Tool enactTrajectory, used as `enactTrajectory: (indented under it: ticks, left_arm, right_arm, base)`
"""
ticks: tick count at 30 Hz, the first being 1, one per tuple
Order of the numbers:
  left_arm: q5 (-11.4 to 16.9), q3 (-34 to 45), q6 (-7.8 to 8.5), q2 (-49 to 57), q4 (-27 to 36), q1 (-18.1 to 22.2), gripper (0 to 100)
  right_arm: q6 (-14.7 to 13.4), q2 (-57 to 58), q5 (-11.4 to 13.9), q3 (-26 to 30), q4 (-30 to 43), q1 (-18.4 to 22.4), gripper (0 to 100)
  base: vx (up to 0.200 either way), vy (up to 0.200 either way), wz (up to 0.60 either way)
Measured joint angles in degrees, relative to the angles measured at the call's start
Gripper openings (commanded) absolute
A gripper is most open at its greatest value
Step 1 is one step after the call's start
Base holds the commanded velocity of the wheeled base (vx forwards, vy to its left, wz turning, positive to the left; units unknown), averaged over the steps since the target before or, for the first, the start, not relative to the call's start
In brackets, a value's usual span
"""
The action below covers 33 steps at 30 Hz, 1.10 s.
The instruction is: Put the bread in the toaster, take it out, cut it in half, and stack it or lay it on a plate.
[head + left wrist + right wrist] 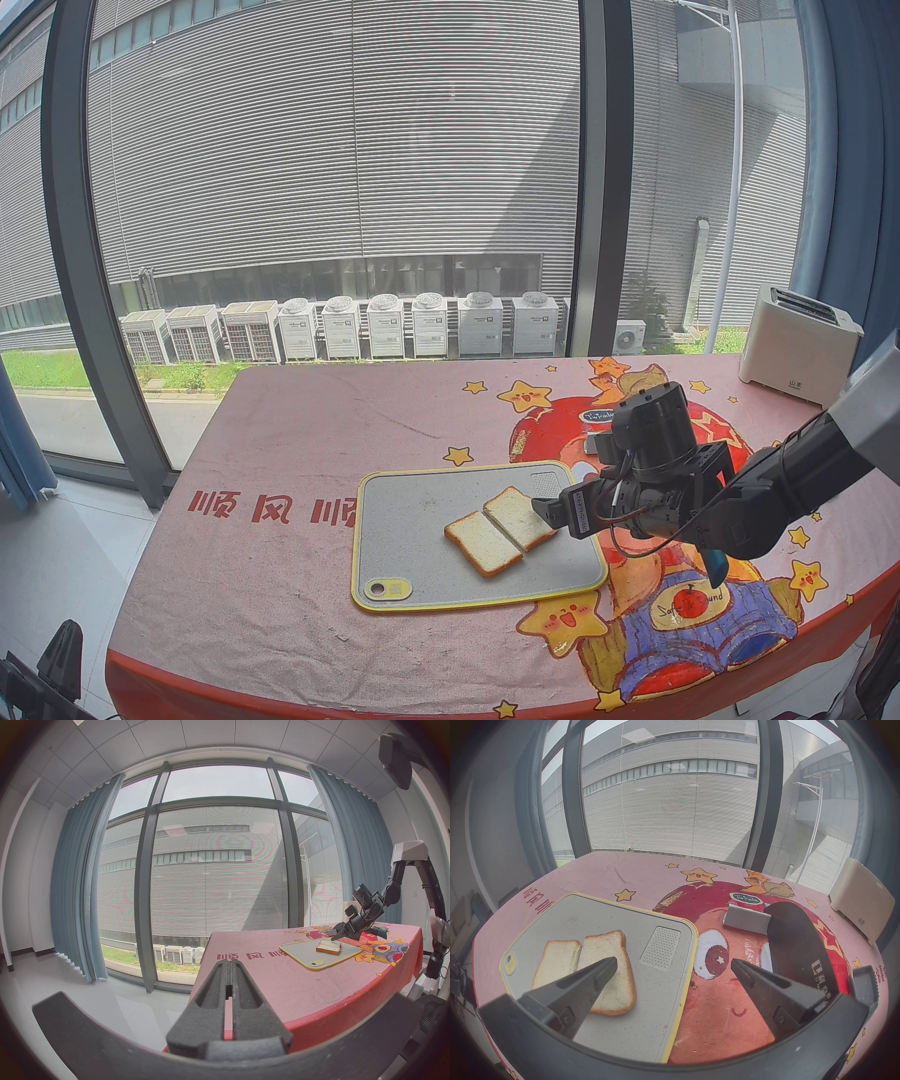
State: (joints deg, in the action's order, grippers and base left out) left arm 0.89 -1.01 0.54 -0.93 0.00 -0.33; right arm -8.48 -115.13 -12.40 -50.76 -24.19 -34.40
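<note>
two halves of bread (483, 542) lie side by side on the board (412, 525), touching along a cut that runs diagonally, far-left to near-right. right gripper (672, 963) hangs spread wide over the board's right edge, one finger above the right-hand half, the other past the board over the cloth (281, 422). so the bread lies to its left, not centred between the jaws. left gripper (229, 973), pressed closed and empty, sits well away from the board. right arm is much nearer.
</note>
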Motion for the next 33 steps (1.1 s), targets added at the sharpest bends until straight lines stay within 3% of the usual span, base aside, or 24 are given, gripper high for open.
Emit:
enactTrajectory:
  ticks: [12,29,30,33]
  left_arm:
    - [0.0,0.0,0.00,0.0,0.0,0.0,0]
    - [0.0,0.0,-0.02,0.0,0.0,0.0,0]
    - [0.0,0.0,0.00,0.0,0.0,0.0,0]
    - [0.0,0.0,0.00,0.0,0.0,0.0,0]
  right_arm:
    - [0.2,-1.9,-1.6,-0.6,-0.2,-0.5,100]
    - [0.3,-2.4,-1.8,-0.4,-0.1,-0.8,100]
    - [0.3,-2.4,-1.8,-0.4,-0.1,-0.8,0]
    - [0.3,-2.4,-1.7,-0.4,-0.1,-1.1,0]
  base:
    - [0.000,0.000,0.00]
    - [0.000,0.000,0.00]
    - [0.000,0.000,0.00]
    - [0.000,0.000,0.00]
